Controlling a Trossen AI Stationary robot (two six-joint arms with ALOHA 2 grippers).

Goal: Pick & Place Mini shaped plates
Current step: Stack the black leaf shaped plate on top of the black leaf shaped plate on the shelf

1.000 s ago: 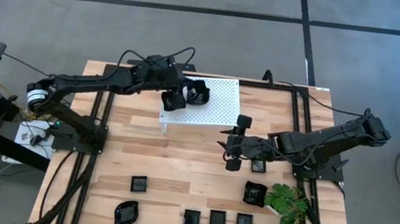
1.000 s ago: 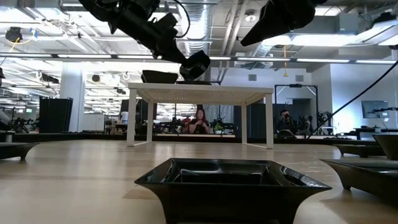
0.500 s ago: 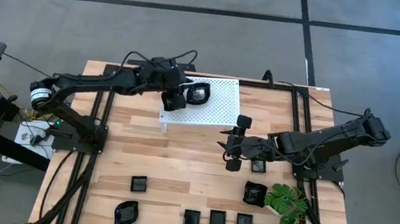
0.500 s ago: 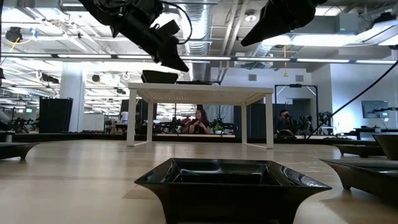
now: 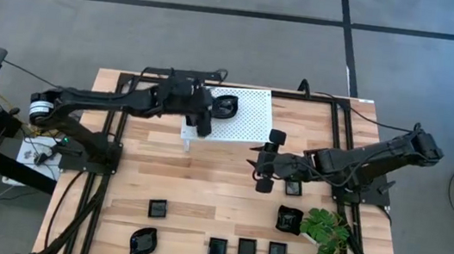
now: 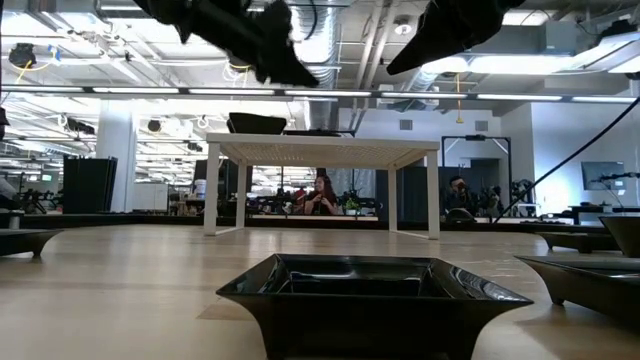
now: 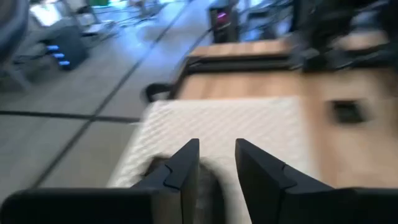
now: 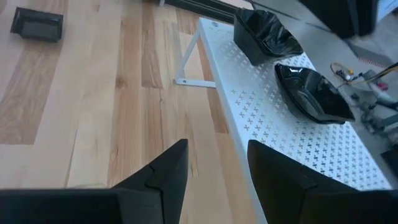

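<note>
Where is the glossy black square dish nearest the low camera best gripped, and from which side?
Take one wall of the glossy black square dish from above, one finger inside, one outside. It sits upright on the wooden table, and its low walls flare outward, so a sideways pinch would probably slip.

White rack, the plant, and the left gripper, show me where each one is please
white rack (image 5: 249, 121): high view, on its bare perforated top.
plant (image 5: 329, 232): high view, on its leaves.
left gripper (image 7: 216, 163): left wrist view, midway between its fingertips.
</note>
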